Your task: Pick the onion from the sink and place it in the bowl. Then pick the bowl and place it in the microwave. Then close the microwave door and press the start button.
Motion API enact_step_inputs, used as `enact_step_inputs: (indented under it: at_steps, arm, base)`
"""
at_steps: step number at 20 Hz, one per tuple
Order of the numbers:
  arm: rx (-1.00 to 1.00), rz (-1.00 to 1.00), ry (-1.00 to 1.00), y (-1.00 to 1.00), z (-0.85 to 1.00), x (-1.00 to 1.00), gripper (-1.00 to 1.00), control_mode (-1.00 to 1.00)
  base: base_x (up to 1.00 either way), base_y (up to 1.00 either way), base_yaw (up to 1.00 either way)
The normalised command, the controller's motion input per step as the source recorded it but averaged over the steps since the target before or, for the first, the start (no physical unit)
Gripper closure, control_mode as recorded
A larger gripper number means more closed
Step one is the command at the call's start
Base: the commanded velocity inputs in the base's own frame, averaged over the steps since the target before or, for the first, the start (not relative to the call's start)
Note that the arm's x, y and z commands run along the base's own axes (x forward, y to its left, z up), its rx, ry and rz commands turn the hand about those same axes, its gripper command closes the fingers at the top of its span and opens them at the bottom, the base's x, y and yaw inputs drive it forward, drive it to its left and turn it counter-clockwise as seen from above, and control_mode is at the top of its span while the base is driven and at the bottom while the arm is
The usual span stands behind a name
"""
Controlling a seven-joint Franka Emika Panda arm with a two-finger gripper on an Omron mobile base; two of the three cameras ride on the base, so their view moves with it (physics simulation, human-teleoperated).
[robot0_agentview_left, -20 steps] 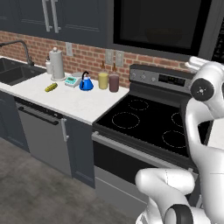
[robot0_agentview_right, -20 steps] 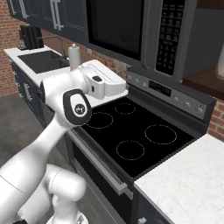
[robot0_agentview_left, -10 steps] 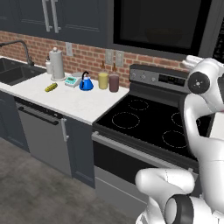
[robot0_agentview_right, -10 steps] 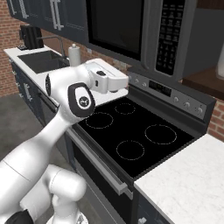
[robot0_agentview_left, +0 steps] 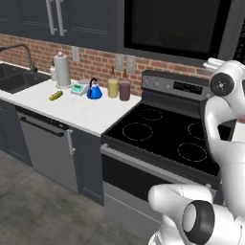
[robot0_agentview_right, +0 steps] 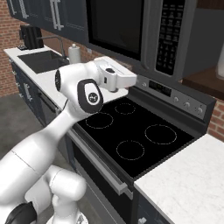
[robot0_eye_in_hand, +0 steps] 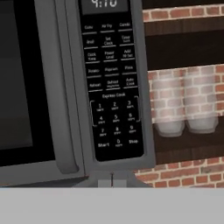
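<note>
Gripper (robot0_eye_in_hand: pixel 112 180) clenched shut on nothing, fingertips pressed together at the bottom of the hand view, pointed up at the microwave (robot0_eye_in_hand: pixel 65 87). Directly above the fingertips, the black keypad (robot0_eye_in_hand: pixel 111 83) with rows of small white-lettered buttons, not touched. Left of the keypad, the closed microwave door (robot0_eye_in_hand: pixel 26 78) with its dark glass and grey vertical handle (robot0_eye_in_hand: pixel 70 87). Right of the microwave, two clear glasses (robot0_eye_in_hand: pixel 183 105) on a dark shelf against brick.

From the right base view, white arm (robot0_agentview_right: pixel 83 87) bent at the elbow over the black stove (robot0_agentview_right: pixel 131 140), wrist and hand (robot0_agentview_right: pixel 116 75) stretched level toward the microwave mounted above, hand just below its lower edge. From the left base view, upper arm joint (robot0_agentview_left: pixel 225 83) raised at the right edge, beside the stove's rear control panel.

Compared with a second ago, elbow lifted higher and hand reached further toward the microwave; fingers closed throughout.

Far to the left along the white counter (robot0_agentview_left: pixel 76 112), black sink (robot0_agentview_left: pixel 19 79) with curved faucet (robot0_agentview_left: pixel 21 52). On the counter between sink and stove, blue kettle (robot0_agentview_left: pixel 94 90) and paper towel roll (robot0_agentview_left: pixel 61 69).
</note>
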Motion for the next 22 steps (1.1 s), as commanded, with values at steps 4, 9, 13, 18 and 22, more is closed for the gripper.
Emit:
enact_step_inputs:
  at_steps: [4, 9, 13, 18, 22]
  arm:
    - [0.0, 0.0, 0.0, -0.15, 0.0, 0.03, 1.0, -1.0]
    - [0.0, 0.0, 0.0, 0.0, 0.0, 0.1, 1.0, -1.0]
    - [0.0, 0.0, 0.0, 0.0, 0.0, 0.2, 1.0, -1.0]
    - [0.0, 0.0, 0.0, -0.04, 0.0, 0.25, 1.0, -1.0]
    - [0.02, 0.0, 0.0, -0.15, 0.0, 0.24, 1.0, -1.0]
  base:
    - [0.0, 0.0, 0.0]
    - [0.0, 0.0, 0.0]
    - [0.0, 0.0, 0.0]
    - [0.0, 0.0, 0.0]
    - [0.0, 0.0, 0.0]
